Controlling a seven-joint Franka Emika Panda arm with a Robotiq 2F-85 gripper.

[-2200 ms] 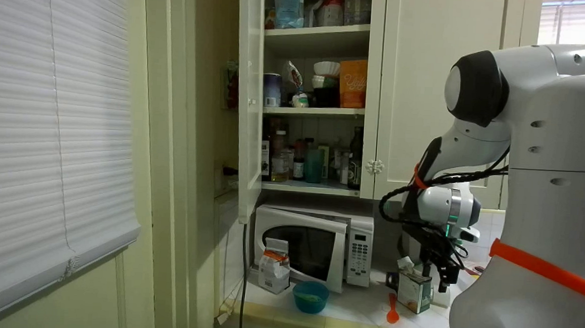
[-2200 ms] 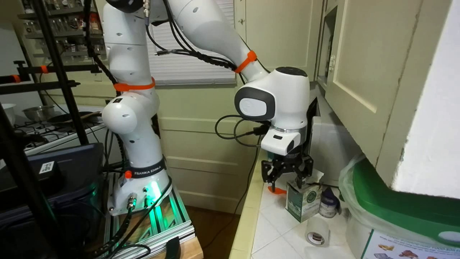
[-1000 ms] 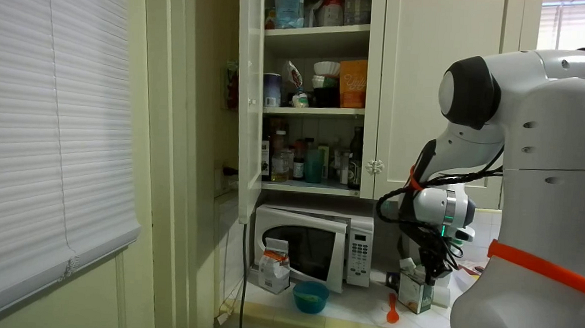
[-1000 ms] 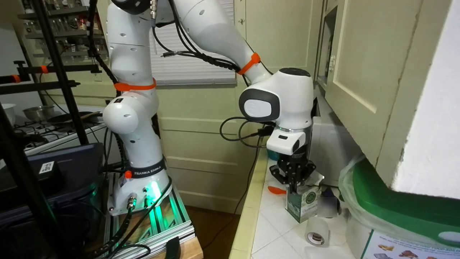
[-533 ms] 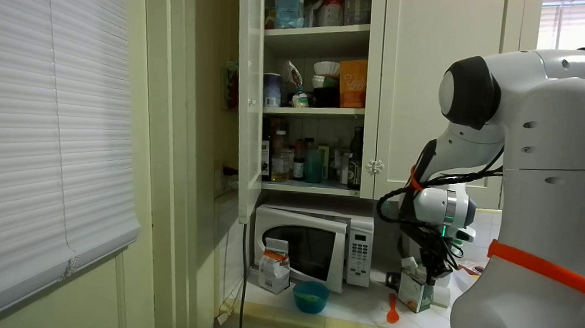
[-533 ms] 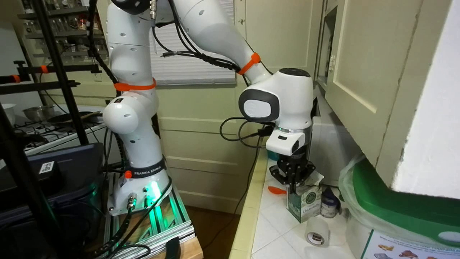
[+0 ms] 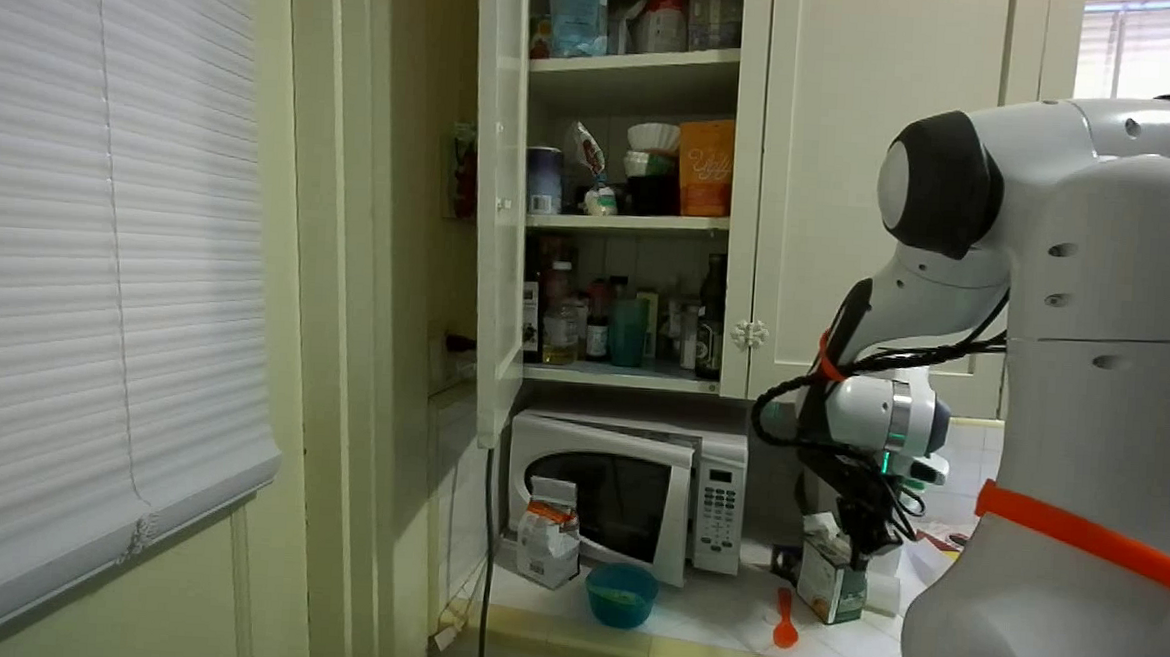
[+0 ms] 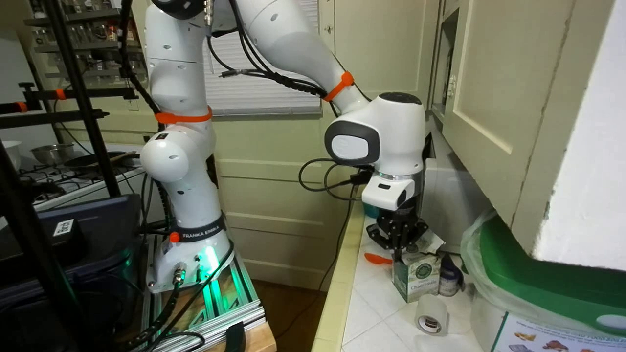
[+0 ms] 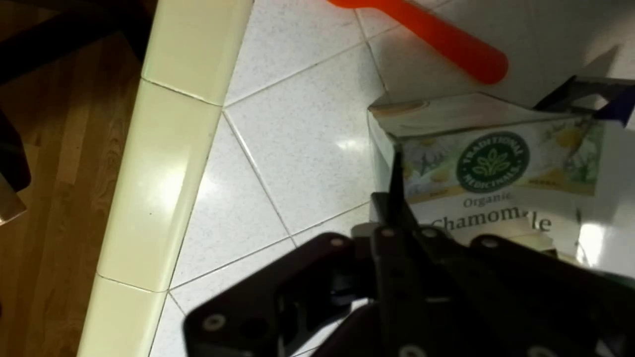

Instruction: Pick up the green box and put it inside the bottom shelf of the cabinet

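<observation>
On the tiled counter stands the green box (image 8: pixel 423 281), a torn-topped chamomile carton, in both exterior views (image 7: pixel 832 587). The wrist view shows its printed face (image 9: pixel 496 168) and ragged open top. My gripper (image 8: pixel 397 256) points down at one edge of the carton, its fingers brought together and pinching that thin edge wall. In the wrist view the gripper (image 9: pixel 394 198) covers the lower part of the carton; exactly how much cardboard sits between the pads is too dark to tell. The bottom shelf of the cabinet (image 7: pixel 612 378) holds several bottles and jars.
Below the shelf is a white microwave (image 7: pixel 596 499), door ajar, with a white bag (image 7: pixel 545 552) and teal bowl (image 7: pixel 620 611) before it. An orange spoon (image 8: pixel 377 259), dark jar (image 8: pixel 447 286), tape roll (image 8: pixel 431 315) and green-lidded bin (image 8: pixel 538 278) surround the carton. The cabinet door (image 7: pixel 499 214) hangs open.
The gripper's fingers, spread wide about two seconds ago, have come together at the carton's edge. Over the last half second the carton has turned and shifted slightly, while the arm barely moved.
</observation>
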